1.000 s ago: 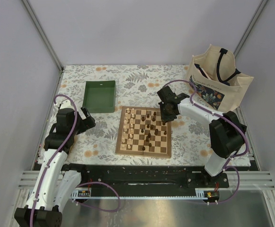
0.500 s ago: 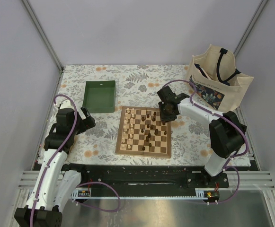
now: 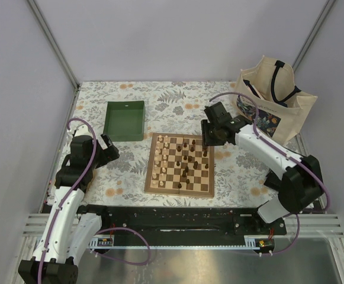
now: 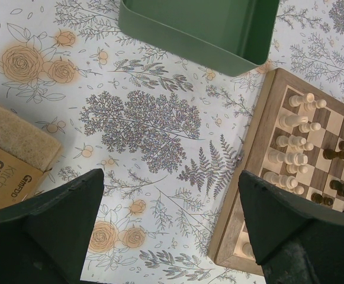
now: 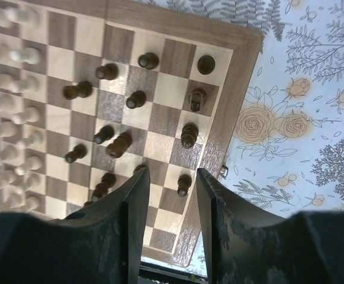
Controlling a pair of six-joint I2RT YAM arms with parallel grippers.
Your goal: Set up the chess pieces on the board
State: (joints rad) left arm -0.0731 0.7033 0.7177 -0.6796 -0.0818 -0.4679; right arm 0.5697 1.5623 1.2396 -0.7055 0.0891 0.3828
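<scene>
Since a second ago, the right claw (image 5: 173, 183) has pulled back above the board's (image 3: 179, 191) far right corner and parted, empty. Dark chess pieces (image 5: 189, 135) stand scattered across the board's right half, with pale ones along its left side. Left claw (image 4: 170, 177) hangs wide apart, empty, over the desk (image 3: 231, 165) beside the board.

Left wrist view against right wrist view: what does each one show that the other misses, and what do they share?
Only the left wrist view: the green tray, a cardboard box at the left edge, and the left claw, wide open over the cloth. Only the right wrist view: the right claw, slightly open with nothing gripped, above the board. Both: the board, its pale pieces, its dark pieces and the floral cloth.
</scene>
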